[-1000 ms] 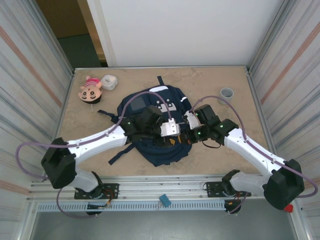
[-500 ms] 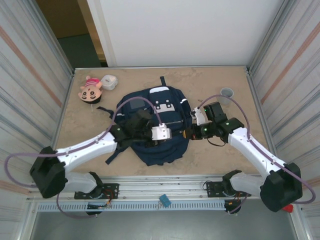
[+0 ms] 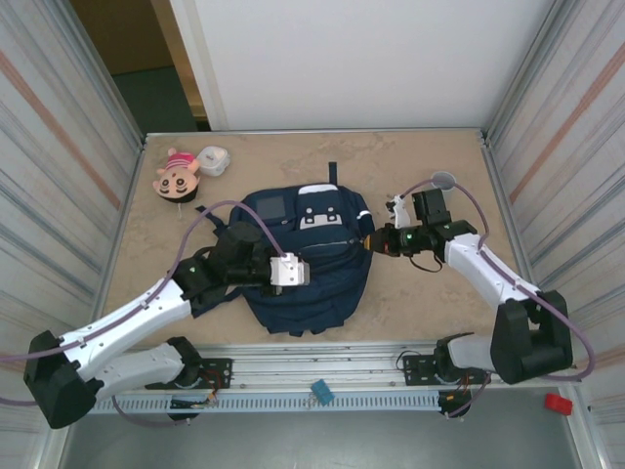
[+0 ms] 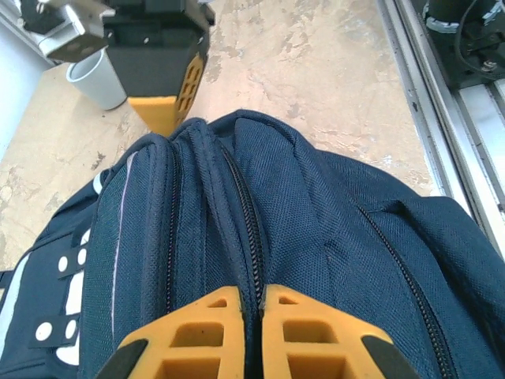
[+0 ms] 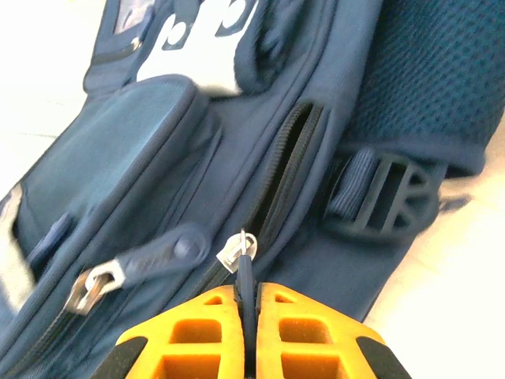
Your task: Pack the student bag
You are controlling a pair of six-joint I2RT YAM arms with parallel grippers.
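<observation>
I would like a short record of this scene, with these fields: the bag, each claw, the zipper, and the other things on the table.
bag: student bag, navy, lying in the middle of the table
left claw: shut, pinching the bag's fabric along a zipper seam
right claw: shut on the zipper pull, on the bag's side nearest the right arm
zipper: partly open beyond the pull, a dark gap shows
other things: doll and white case at the far left; grey cup at the far right
</observation>
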